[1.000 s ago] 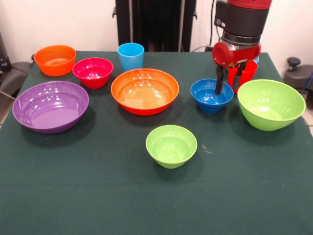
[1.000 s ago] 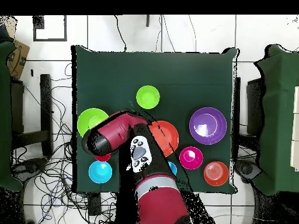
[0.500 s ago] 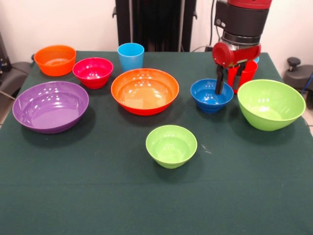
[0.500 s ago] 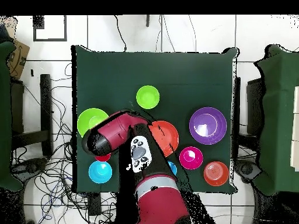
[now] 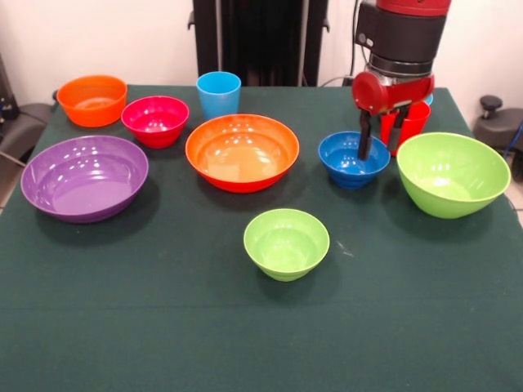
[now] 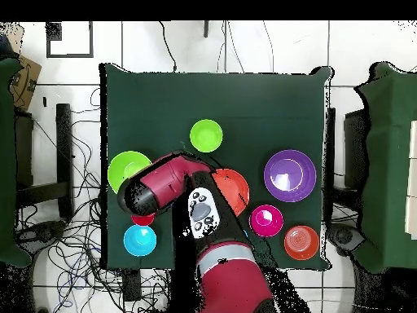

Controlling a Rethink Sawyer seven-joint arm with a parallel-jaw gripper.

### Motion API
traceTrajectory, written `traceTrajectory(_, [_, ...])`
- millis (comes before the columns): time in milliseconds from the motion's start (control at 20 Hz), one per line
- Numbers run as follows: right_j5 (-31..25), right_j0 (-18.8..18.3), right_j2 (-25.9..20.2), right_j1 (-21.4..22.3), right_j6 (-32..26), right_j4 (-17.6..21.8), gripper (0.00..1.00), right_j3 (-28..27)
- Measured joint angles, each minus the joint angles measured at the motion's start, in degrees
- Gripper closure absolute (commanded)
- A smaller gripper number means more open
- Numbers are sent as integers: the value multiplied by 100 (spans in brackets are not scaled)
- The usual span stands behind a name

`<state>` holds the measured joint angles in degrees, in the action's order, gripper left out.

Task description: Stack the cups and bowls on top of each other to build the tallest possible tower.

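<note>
All bowls stand apart on the green table (image 5: 163, 310); none are stacked. In the front view my gripper (image 5: 378, 137) is open and straddles the far right rim of the small dark blue bowl (image 5: 347, 160): one finger (image 5: 364, 140) is inside it, the other is outside. The red cup (image 5: 411, 121) stands right behind the gripper. The large lime green bowl (image 5: 452, 173) is to the right. The large orange bowl (image 5: 242, 151), small lime green bowl (image 5: 286, 242), purple bowl (image 5: 84, 176), magenta bowl (image 5: 155, 120), small orange bowl (image 5: 92, 100) and light blue cup (image 5: 218, 93) lie to the left.
In the overhead view the arm (image 6: 163, 183) covers the dark blue bowl and part of the large orange bowl (image 6: 234, 189). The light blue bowl (image 6: 140, 240) sits by the table's edge beside the red cup (image 6: 142, 218). Chairs and cables surround the table.
The gripper has shifted slightly left over the dark blue bowl's rim in the front view. The arm's upper part has swung a little in the overhead view. No bowl has moved.
</note>
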<state>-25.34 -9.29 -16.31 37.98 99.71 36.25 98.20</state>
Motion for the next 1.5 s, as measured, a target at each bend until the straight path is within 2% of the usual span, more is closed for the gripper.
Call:
traceTrajectory(250, [0, -249, -224, 8, 0, -4, 0, 7])
traceTrajectory(850, [-2, -498, -660, 48, 0, -165, 0, 24])
traceTrajectory(1200, [-2, -462, -734, 92, 0, -200, 0, 31])
traceTrajectory(1500, [-2, -245, -665, 87, 0, -176, 0, 24])
